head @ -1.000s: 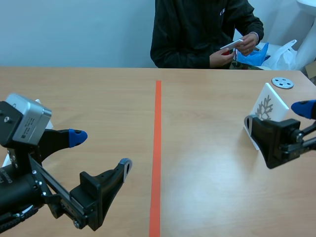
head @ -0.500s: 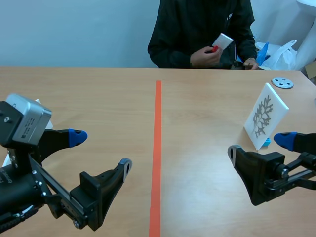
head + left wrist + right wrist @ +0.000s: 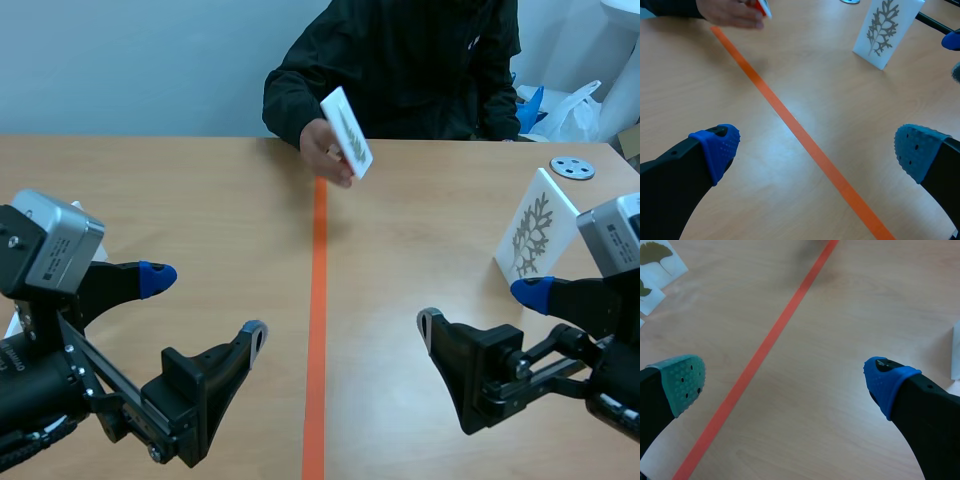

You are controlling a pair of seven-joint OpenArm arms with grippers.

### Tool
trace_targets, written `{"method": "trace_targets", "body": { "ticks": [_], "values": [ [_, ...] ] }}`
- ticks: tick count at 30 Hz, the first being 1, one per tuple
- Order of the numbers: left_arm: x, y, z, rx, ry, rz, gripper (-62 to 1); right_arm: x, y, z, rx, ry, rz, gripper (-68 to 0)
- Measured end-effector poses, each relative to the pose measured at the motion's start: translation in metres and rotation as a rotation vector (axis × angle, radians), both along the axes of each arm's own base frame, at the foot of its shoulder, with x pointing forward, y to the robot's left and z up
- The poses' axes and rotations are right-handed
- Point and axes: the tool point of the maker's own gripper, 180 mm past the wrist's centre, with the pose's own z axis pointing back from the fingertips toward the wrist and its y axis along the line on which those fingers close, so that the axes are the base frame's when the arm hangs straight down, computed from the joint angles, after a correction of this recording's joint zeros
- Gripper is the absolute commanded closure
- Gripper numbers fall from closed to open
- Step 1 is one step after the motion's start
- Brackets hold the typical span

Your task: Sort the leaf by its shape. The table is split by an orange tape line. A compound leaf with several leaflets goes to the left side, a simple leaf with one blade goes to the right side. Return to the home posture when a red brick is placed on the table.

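Patience: your left gripper (image 3: 206,303) and right gripper (image 3: 480,307) are both wide open, so hold off until the hand (image 3: 322,152) releases that leaf card (image 3: 347,130).

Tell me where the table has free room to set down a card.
Bare wood lies on both sides of the orange tape line, between the left gripper and right gripper, and at the far left. Crowded: around the standing leaf card and grey disc.
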Motion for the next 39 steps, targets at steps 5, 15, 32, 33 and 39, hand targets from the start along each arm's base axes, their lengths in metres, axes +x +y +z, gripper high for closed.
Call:
{"method": "trace_targets", "body": {
  "ticks": [5,15,32,33,39],
  "values": [
    [0.0,0.0,0.0,0.0,0.0,0.0,-62.3,0.0002,-0.0005,-0.0002,-0.001,0.0,-0.003,-67.9],
    [0.0,0.0,0.0,0.0,0.0,0.0,-62.3,0.0005,-0.0011,-0.0003,-0.002,0.001,-0.006,-67.9],
    [0.0,0.0,0.0,0.0,0.0,0.0,-62.3,0.0001,-0.0015,-0.0019,-0.025,-0.002,0.0,-67.9],
    [0.0,0.0,0.0,0.0,0.0,0.0,-62.3,0.0001,-0.0015,-0.002,-0.026,-0.002,0.0,-67.9],
    [0.0,0.0,0.0,0.0,0.0,0.0,-62.3,0.0013,-0.0022,-0.0028,-0.058,-0.012,0.009,-67.9]
  ]
}}
